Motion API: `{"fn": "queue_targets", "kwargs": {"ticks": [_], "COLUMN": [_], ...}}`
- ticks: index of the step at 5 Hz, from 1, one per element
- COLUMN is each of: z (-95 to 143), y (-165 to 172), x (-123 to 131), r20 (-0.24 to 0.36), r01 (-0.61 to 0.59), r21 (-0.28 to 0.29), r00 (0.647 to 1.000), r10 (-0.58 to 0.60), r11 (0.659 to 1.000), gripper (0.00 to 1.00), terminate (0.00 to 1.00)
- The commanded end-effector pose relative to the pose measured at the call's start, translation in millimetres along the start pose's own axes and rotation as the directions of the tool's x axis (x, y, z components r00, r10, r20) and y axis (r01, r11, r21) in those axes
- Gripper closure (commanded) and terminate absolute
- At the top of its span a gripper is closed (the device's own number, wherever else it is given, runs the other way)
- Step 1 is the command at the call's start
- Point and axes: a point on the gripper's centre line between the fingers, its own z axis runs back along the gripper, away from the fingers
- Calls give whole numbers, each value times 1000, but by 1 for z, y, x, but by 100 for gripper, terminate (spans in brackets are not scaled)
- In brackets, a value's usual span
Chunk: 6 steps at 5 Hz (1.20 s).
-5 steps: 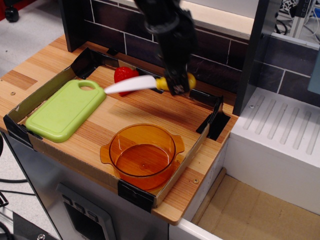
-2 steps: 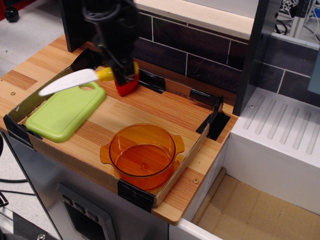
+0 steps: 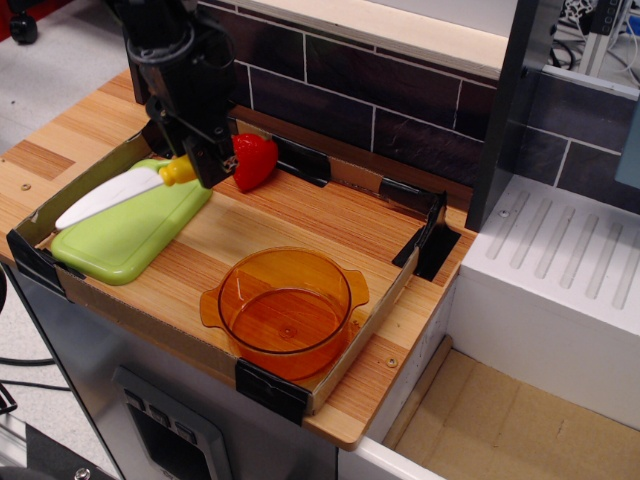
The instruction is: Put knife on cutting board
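So the gripper point(image 3: 205, 165) is clamped on the yellow handle of the toy knife point(image 3: 110, 196), up at the far end of the cutting board point(image 3: 135, 228) where the handle hole is. The white blade sticks out to the left and toward us, crossing the left part of the board with its tip right around the board's left edge. We honestly can't tell if the blade is already resting on the green plastic or just floating over it.

Our take on finishing this well: we'd want to come straight down until the knife is flat on the board before letting go, not drop it from a height, since a light plastic knife could bounce or skid. We'd also nudge it a touch to the right so the whole blade sits over the board instead of the tip hanging off the left side toward the cardboard tray wall point(image 3: 70, 195). Then we'd let the fingers spread and lift straight up so the handle doesn't get dragged.

Watch the red pepper point(image 3: 253, 160) just to the right of the gripper, nearly touching it, so any sideways wiggle could knock it. The orange pot point(image 3: 285, 307) is well clear at the near side, no worries there.
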Motion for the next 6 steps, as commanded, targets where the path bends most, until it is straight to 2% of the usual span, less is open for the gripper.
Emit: {"fn": "queue_targets", "kwargs": {"ticks": [1,3,4,5,6], "z": [-10,-20,-17,-5,22], "y": [10,13,15,17,20], "x": [-7,-12,-12,-9,-2], "r20": [28,7,24,62,130], "r01": [-4,-59,-42,-43,-50], "r21": [30,12,14,16,29], "r00": [1000,998,999,997,990], "r10": [3,59,42,42,46], "r11": [1000,998,999,999,998], "gripper": [100,100,0,0,0], "terminate": [0,0,0,0,0]}}
